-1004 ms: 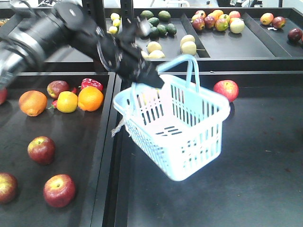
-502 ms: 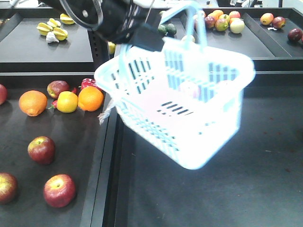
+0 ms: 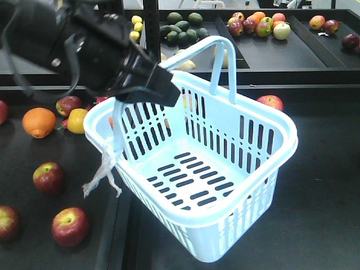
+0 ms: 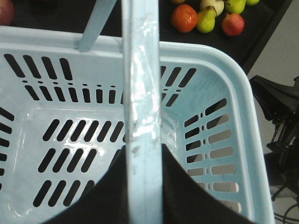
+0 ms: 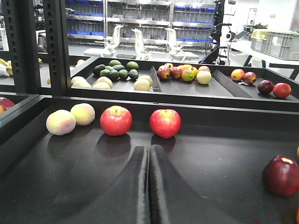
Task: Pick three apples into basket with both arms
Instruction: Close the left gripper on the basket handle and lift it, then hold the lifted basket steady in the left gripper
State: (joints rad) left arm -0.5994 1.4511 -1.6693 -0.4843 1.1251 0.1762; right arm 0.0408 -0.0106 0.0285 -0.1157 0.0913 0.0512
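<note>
The pale blue basket (image 3: 256, 121) hangs tilted in the air, empty, with a clear plastic scrap (image 3: 102, 171) dangling from its rim. My left gripper (image 3: 164, 93) is shut on the basket's hoop handle (image 3: 216, 56). In the left wrist view the handle (image 4: 142, 93) runs between the two black jaws of the left gripper (image 4: 144, 161), above the basket's slotted floor (image 4: 70, 135). Three dark red apples (image 3: 49, 178) (image 3: 70, 226) (image 3: 5, 222) lie on the black tray at lower left. My right gripper (image 5: 149, 154) is shut and empty, low over a black tray.
Oranges (image 3: 39, 122), a yellow fruit (image 3: 76, 120) and another red apple (image 3: 68, 104) lie behind the three apples. A red apple (image 3: 271, 102) sits behind the basket. Ahead of the right gripper are two red apples (image 5: 116, 120) (image 5: 165, 123), pale fruits (image 5: 60, 122) and a dark apple (image 5: 280, 175).
The left arm has swung the basket up and then nearer to the camera and lower, so it now fills the middle of the front view. The apples on the tray have not moved.
</note>
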